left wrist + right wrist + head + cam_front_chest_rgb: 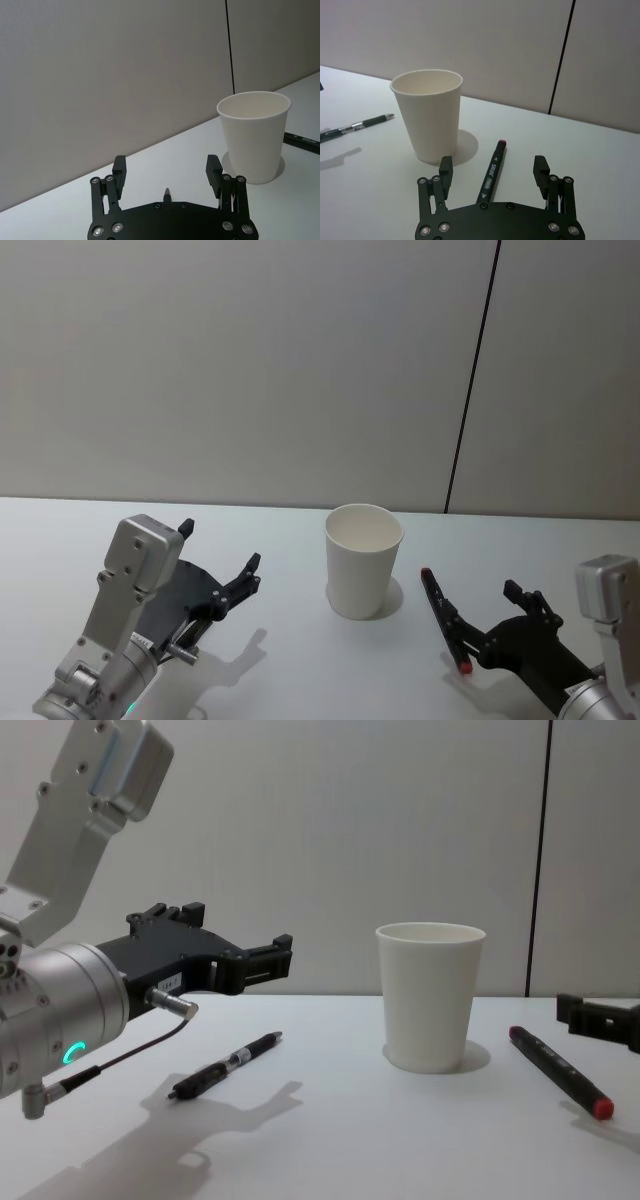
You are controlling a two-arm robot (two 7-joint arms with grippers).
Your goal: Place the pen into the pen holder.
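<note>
The pen holder [363, 562], a plain white paper cup, stands upright mid-table. A black ballpoint pen [225, 1066] lies flat on the table to its left, under my left gripper [218, 545], which hovers open above it. The pen's tip [167, 192] shows between the left fingers. On the cup's right lies a black marker pen [445, 622] with red ends. My right gripper [492, 162] is open, low over the table, one finger on each side of the marker [492, 170]. Neither gripper holds anything.
The white table [300, 680] ends at a grey wall with a dark vertical seam [470, 380]. A cable hangs from the left wrist [120, 1060] just above the tabletop. The cup [430, 997] stands between the two arms.
</note>
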